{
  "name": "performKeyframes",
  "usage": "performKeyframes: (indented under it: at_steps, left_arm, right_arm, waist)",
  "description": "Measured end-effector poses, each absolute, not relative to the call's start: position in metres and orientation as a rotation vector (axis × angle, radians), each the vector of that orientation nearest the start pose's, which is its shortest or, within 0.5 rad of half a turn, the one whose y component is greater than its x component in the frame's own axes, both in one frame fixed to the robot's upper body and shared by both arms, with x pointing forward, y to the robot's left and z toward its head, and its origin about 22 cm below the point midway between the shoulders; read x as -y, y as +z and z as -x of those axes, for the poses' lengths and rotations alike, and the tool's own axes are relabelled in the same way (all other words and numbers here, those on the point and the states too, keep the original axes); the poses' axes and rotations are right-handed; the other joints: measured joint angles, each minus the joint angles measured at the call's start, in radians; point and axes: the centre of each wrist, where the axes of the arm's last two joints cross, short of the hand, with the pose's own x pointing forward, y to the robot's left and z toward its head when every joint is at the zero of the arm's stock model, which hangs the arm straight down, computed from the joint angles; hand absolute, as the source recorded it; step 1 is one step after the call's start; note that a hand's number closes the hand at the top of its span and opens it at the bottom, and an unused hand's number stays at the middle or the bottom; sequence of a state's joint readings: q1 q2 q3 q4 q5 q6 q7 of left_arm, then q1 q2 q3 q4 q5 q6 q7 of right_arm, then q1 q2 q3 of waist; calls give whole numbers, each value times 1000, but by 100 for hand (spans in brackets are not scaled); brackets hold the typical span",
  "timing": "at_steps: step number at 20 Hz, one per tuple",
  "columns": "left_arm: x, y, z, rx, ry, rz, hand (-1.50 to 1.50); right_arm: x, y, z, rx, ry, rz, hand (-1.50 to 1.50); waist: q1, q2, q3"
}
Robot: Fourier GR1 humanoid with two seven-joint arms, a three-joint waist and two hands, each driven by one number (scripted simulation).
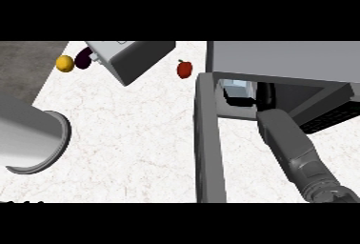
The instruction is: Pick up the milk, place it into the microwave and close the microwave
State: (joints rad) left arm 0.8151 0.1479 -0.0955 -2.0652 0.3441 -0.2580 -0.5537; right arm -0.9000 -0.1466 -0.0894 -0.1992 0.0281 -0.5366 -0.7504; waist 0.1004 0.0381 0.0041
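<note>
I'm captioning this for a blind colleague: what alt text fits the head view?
The robot's right hand reaches into the open microwave, at the milk carton inside; the microwave door stands open. A red fruit, a yellow fruit and a toaster sit on the counter.

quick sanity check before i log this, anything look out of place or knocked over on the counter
Nothing looks spilled or damaged. The toaster sits at an angle near the far edge, and the microwave door stands open with the milk upright inside.
</note>
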Motion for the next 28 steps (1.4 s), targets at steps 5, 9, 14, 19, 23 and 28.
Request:
performKeyframes:
  at_steps: [5, 9, 14, 19, 23, 28]
  left_arm:
    - [-275, 13, -49, 1898, 193, 196, -150]
    - [-278, 12, -51, 1904, 189, 194, -150]
    - [-279, 10, -53, 1899, 187, 201, -150]
    - [-280, 9, -57, 1892, 181, 213, -150]
    - [-283, 7, -60, 1892, 174, 212, -150]
    - [-282, 6, -63, 1897, 167, 215, -150]
  right_arm:
    - [214, -18, -410, 1854, 241, 677, 150]
    - [210, -7, -417, 1896, 181, 678, 150]
    - [215, 5, -424, 1933, 156, 741, 150]
    - [217, 15, -430, 1923, 143, 887, 150]
    - [218, 17, -431, 1912, 133, 954, 150]
    - [242, 3, -422, 1761, 146, 1114, -150]
  waist:
    - [18, 8, 1]
    - [24, 13, 2]
    - [34, 23, 3]
    - [42, 28, 3]
    - [47, 30, 3]
    - [54, 42, -4]
